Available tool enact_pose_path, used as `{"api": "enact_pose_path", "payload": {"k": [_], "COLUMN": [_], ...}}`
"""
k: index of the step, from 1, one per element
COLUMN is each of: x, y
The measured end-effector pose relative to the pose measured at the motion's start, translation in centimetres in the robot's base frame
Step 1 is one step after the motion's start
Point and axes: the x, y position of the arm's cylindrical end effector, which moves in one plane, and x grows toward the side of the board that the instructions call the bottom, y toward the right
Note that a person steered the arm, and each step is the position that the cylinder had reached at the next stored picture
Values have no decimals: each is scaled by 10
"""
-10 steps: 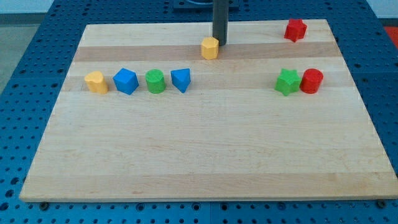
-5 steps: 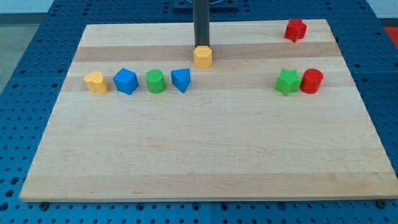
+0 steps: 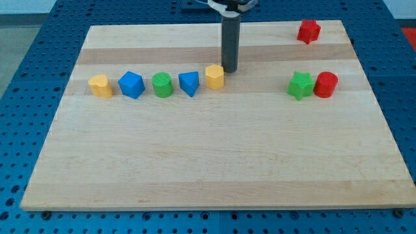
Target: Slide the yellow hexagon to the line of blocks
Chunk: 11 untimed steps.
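The yellow hexagon lies at the right end of a line of blocks, close beside the blue triangular block. The line runs leftward through a green cylinder, a blue block and a yellow heart-shaped block. My tip stands just to the upper right of the yellow hexagon, touching or nearly touching it.
A green star and a red cylinder sit together at the view's right. A red star lies near the top right corner of the wooden board.
The yellow hexagon has slid down and left from near the top centre to the right end of the line. My tip followed it down and now stands at its upper right.
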Motion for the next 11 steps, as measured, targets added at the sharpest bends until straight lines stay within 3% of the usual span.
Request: {"api": "enact_pose_path", "payload": {"k": [4, 11], "x": [-9, 6], "y": [-74, -47]}}
